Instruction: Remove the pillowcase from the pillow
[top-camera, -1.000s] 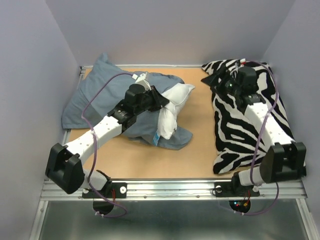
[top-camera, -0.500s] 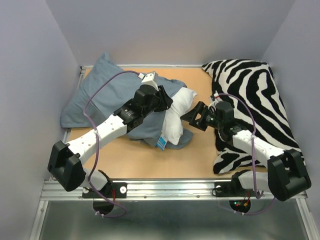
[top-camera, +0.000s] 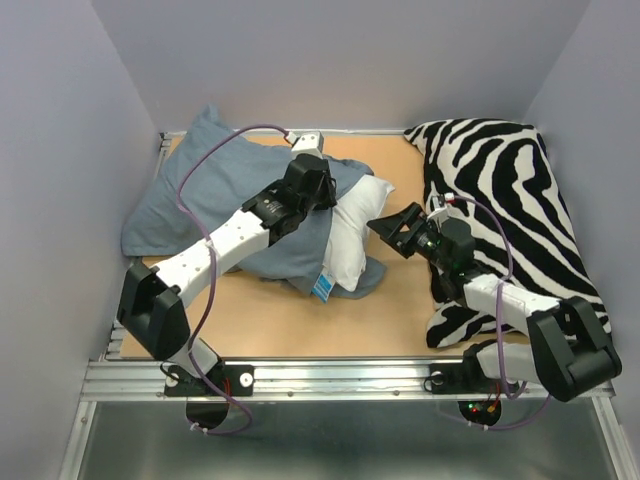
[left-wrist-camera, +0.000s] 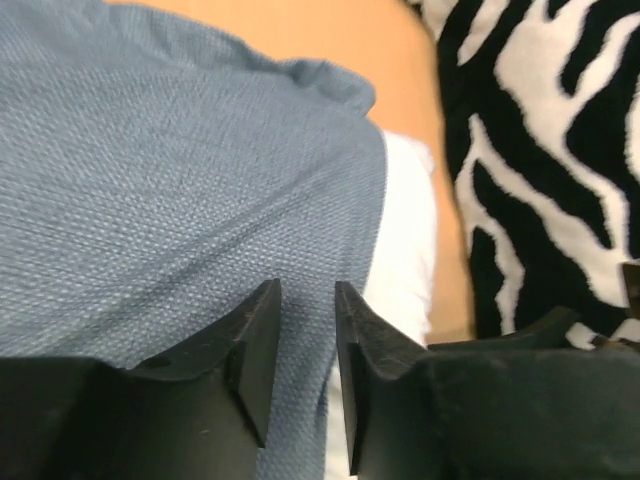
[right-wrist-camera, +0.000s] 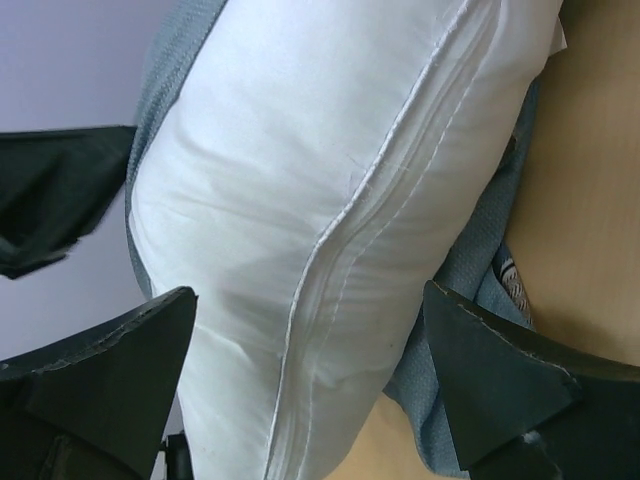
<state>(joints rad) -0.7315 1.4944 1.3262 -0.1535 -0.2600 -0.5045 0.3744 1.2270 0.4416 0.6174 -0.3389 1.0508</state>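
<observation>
At centre frame, right gripper (top-camera: 397, 226) gaped empty around the bare end of the pillow (top-camera: 352, 230); left gripper (left-wrist-camera: 308, 330), narrowly parted, held nothing; unpinned, the pillowcase (top-camera: 200, 195) risked dragging along.

You get soft, even light from above in the top view, and the pillow (top-camera: 358, 225) throws only a faint shadow on the table (top-camera: 280, 320) just beside it. In the right wrist view the pillow (right-wrist-camera: 330, 200) is bright, nearly washed out, yet its seam reads sharp. In the left wrist view the pillowcase (left-wrist-camera: 180, 180) left of the pillow shows its weave, while the zebra cushion (left-wrist-camera: 540, 150) right of it is blurred.
</observation>
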